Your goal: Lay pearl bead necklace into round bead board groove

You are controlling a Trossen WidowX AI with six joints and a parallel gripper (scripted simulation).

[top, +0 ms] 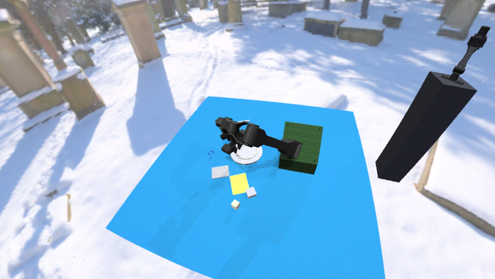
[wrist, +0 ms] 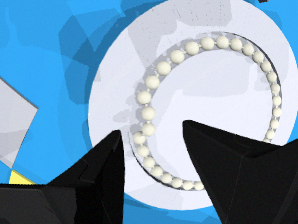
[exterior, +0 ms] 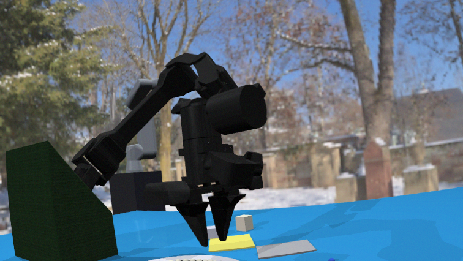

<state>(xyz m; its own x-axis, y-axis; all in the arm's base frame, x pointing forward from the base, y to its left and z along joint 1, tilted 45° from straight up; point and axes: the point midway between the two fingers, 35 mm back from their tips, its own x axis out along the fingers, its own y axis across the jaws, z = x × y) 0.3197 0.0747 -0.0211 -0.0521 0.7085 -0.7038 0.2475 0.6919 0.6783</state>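
Observation:
The pearl bead necklace (wrist: 177, 56) (top: 246, 158) lies as a ring on the round white bead board (wrist: 112, 95) (top: 260, 154). In the wrist view its top, right and lower left follow the groove's dark edge. At the left the beads bend slightly inward, with a small kink where two beads sit side by side; whether these are seated in the groove I cannot tell. The lower right is hidden by a finger. My gripper (wrist: 152, 133) (exterior: 214, 242) is partly open and empty, above the board, its fingertips on either side of the necklace's left part.
A grey plate (top: 220, 172) (exterior: 285, 249) and a yellow square (top: 239, 184) (exterior: 231, 243) lie beside the board. A pale grey block (top: 251, 192) and a cream cube (top: 235, 204) (exterior: 244, 223) lie beyond. Small blue bits (top: 211, 153) lie opposite the green base block (top: 301, 166).

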